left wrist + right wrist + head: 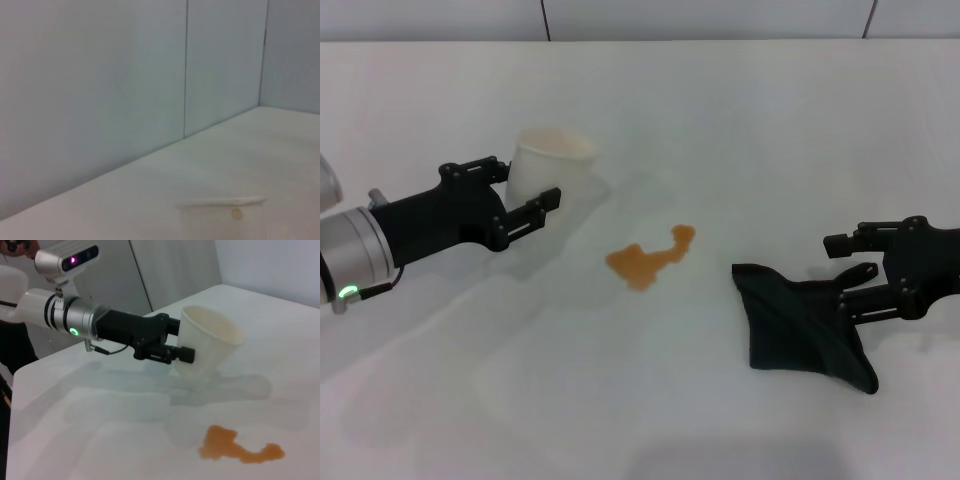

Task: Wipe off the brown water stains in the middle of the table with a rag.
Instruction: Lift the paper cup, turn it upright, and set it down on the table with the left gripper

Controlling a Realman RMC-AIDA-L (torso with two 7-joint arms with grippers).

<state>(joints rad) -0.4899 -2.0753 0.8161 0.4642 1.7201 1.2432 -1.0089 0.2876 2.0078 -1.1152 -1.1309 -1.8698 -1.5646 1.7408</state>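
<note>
One rag (802, 327); one stain (648, 257); one cup (547, 168).

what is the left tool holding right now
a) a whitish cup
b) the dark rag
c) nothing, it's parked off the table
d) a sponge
a: the left tool is closed around the whitish cup, held off to the robot's left of the brown water stains; the right wrist view shows the same grip on the cup's side, while the rag lies by the right tool.
</note>
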